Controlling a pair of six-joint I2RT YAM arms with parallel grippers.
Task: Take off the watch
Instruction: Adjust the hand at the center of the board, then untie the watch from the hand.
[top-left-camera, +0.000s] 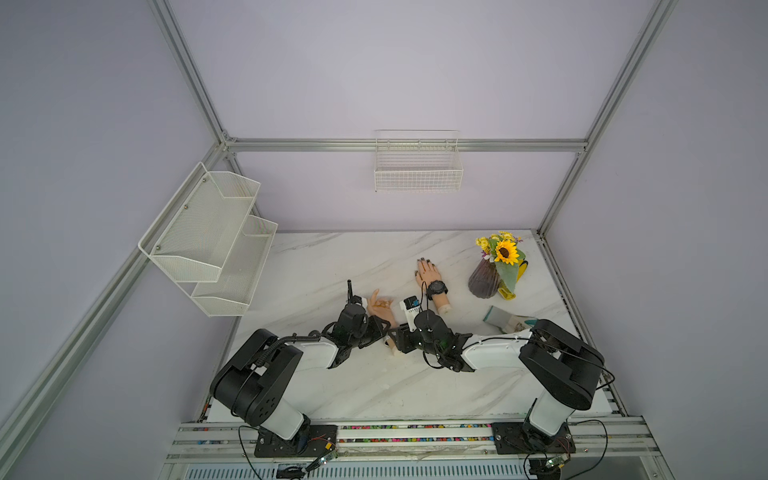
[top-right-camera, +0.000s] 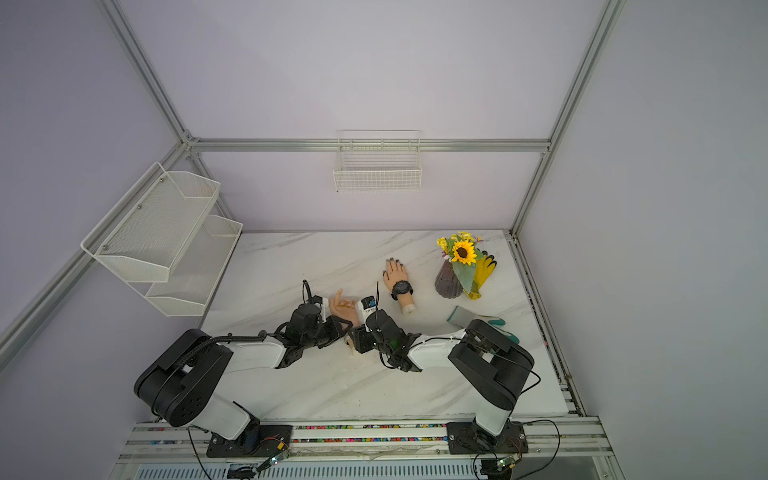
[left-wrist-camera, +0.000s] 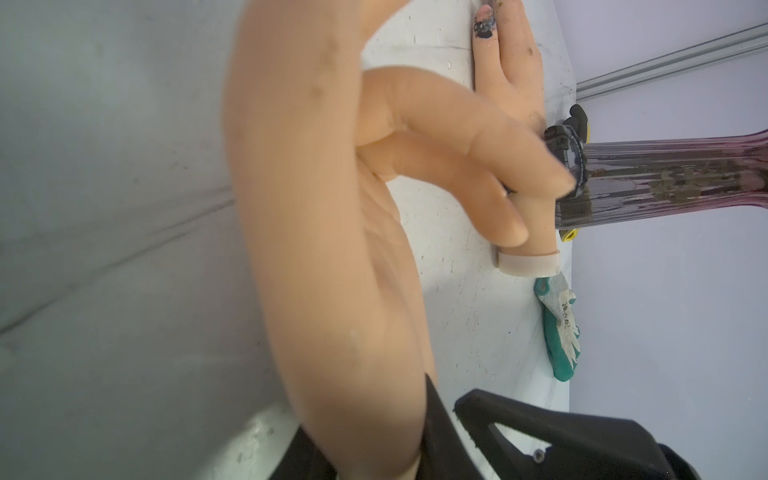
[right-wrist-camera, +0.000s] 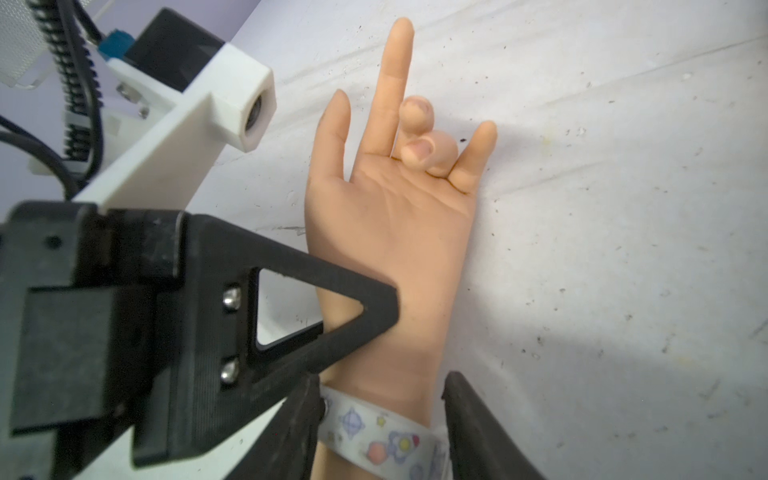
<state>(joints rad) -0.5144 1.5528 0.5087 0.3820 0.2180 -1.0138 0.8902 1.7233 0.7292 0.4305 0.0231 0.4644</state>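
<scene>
Two dummy hands lie on the desk (top-left-camera: 332, 270). Nearest the arms, the palm-up hand (right-wrist-camera: 395, 232) wears a patterned watch strap (right-wrist-camera: 386, 440) around its wrist. The left end effector (top-left-camera: 379, 328) is clenched on that wrist, on the palm side of the strap. The right end effector (right-wrist-camera: 382, 386) is part open astride the strap itself, with a finger against each side. Farther back, the palm-down hand (top-left-camera: 428, 272) wears a black watch (top-left-camera: 436, 287), near a vase (top-left-camera: 484, 282) of flowers.

The watch strap (right-wrist-camera: 386, 440) is white, printed with pastel planets.
</scene>
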